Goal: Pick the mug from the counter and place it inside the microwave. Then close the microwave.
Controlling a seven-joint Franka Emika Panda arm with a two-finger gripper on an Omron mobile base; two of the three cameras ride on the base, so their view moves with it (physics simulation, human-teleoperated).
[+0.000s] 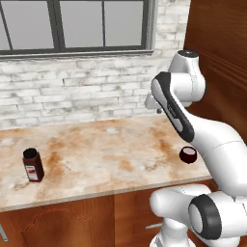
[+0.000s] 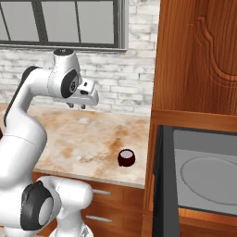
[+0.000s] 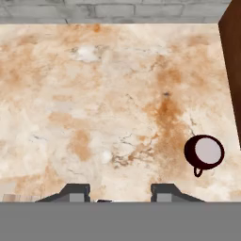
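Mug (image 3: 204, 152) upright near the counter's (image 1: 96, 159) front right corner, close to the wooden cabinet, my hand (image 3: 119, 192) high above the counter, fingers parted and holding nothing, microwave (image 2: 203, 176) door open, bottle (image 1: 33, 165) near the front left edge.

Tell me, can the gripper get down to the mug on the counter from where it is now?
Probably yes: the gripper hangs open above the counter, the mug stands alone with bare marble around it.

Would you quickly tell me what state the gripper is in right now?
Gripper: open, holding nothing, above the counter; the mug sits apart from it.
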